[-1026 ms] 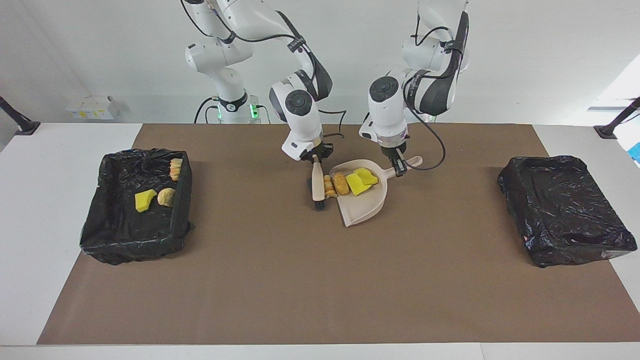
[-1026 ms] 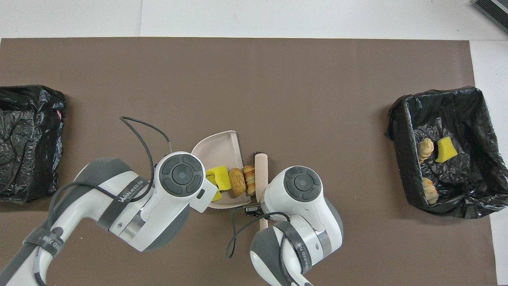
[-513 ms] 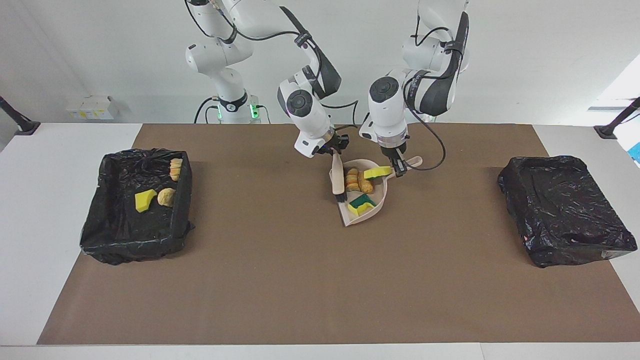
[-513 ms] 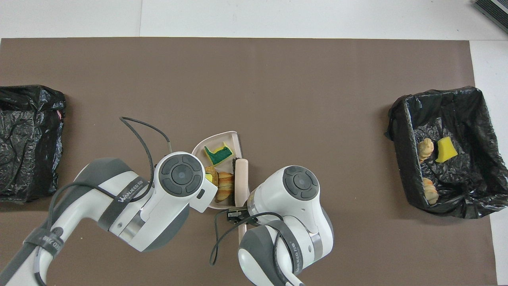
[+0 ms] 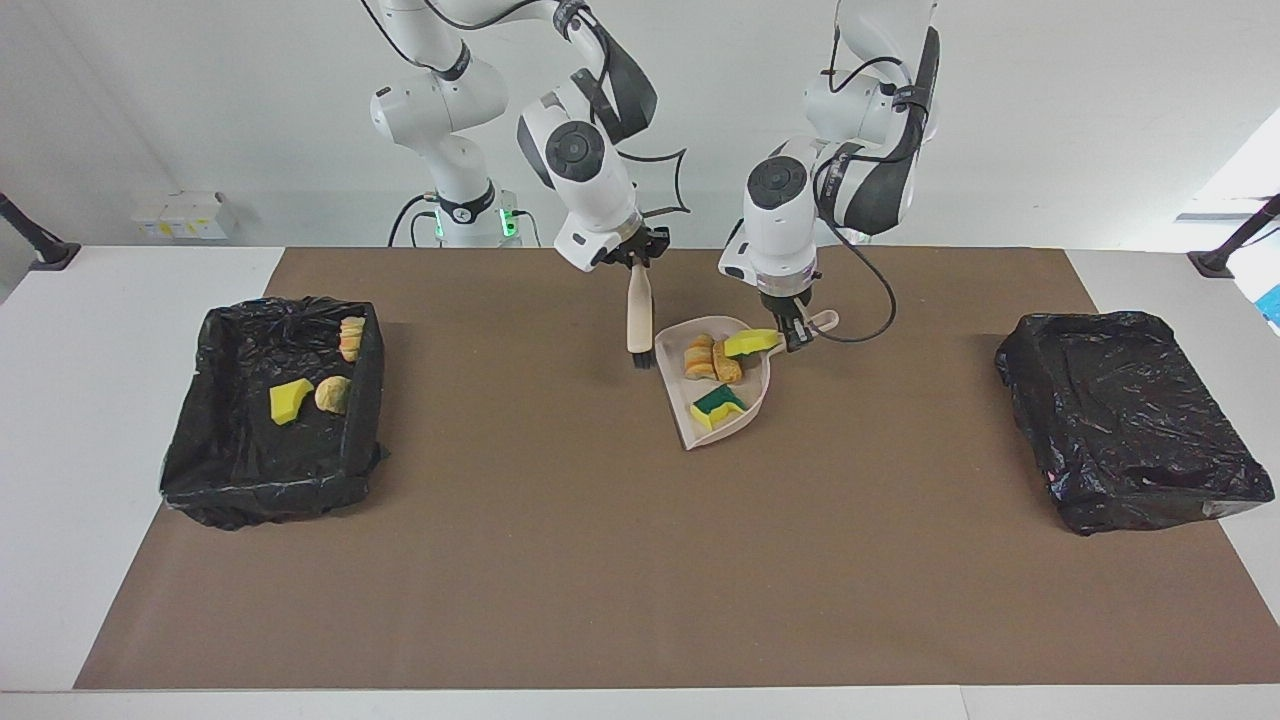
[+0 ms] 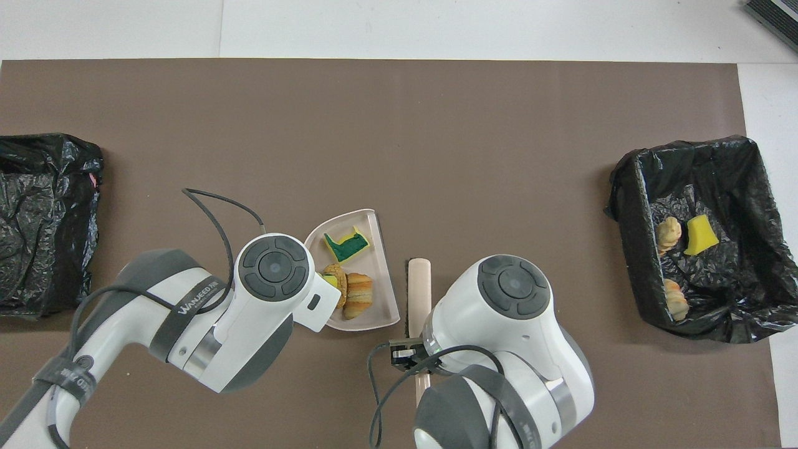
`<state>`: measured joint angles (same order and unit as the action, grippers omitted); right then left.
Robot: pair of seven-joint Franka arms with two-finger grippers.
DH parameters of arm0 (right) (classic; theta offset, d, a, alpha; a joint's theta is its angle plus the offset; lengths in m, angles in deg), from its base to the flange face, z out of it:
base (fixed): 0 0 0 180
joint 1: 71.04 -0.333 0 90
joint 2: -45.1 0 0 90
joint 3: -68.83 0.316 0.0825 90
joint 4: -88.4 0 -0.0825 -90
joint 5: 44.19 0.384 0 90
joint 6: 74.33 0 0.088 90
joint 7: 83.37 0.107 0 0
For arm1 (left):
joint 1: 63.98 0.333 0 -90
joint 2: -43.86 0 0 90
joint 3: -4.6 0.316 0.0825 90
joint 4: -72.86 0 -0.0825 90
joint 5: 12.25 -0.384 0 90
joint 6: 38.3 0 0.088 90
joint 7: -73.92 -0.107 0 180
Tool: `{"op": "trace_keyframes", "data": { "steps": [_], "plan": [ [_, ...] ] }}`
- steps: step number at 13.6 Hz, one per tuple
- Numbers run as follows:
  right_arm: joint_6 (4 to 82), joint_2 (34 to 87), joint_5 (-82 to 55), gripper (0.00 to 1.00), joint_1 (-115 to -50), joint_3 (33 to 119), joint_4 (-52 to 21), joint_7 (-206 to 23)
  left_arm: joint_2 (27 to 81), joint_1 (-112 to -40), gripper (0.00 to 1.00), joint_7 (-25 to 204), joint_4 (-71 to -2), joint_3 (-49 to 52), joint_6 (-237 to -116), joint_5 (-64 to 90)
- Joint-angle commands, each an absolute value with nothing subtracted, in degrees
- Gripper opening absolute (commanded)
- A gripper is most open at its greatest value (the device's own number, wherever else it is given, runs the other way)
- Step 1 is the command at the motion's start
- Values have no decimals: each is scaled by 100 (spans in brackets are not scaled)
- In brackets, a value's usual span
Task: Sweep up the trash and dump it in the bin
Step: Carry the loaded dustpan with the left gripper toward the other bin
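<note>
Beside dustpan [image 5: 722, 415] rim, brush [image 5: 638, 318] lifted clear, trash [image 5: 712, 362] inside

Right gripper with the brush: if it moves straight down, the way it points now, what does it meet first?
Probably the brown mat. The right gripper holds the brush bristles-down beside the dustpan, apparently clear of its rim, though depth is hard to judge.

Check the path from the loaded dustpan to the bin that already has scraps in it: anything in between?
Only the brush, hanging from the right gripper beside the dustpan on that bin's side. Otherwise the mat between them is bare. The left gripper holds the dustpan's handle.
</note>
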<state>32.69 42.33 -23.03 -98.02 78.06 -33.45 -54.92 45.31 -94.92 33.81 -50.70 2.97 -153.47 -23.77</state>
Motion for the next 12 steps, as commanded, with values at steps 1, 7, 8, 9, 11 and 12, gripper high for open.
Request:
{"op": "trace_keyframes", "data": {
  "steps": [1, 7, 8, 9, 11, 12],
  "plan": [
    [3290, 4088, -2582, 0, -9942, 7859, -3535, -5208, 4386, -9369, 0, 3314, -5064, 301, -15406, -2236],
    [3174, 4025, -3031, 0, -10924, 7876, -3632, -4217, 3719, -8483, 0, 1893, -4230, 363, -14213, -1779],
    [3489, 4191, -3031, 0, -11040, 7876, -3623, -4023, 3701, -8307, 0, 1655, -3984, 372, -13932, -1779],
    [3675, 4350, -3031, 0, -11215, 7876, -3597, -3830, 3701, -8123, 0, 1392, -3721, 372, -13659, -1779],
    [4088, 4946, -3048, 0, -11734, 7876, -3326, -3268, 3683, -7666, 0, 795, -3290, 398, -13176, -1717],
    [4247, 5158, -3048, 0, -11831, 7876, -3194, -3030, 3640, -7377, 0, 444, -3061, 398, -12956, -1708]
  ]
}}
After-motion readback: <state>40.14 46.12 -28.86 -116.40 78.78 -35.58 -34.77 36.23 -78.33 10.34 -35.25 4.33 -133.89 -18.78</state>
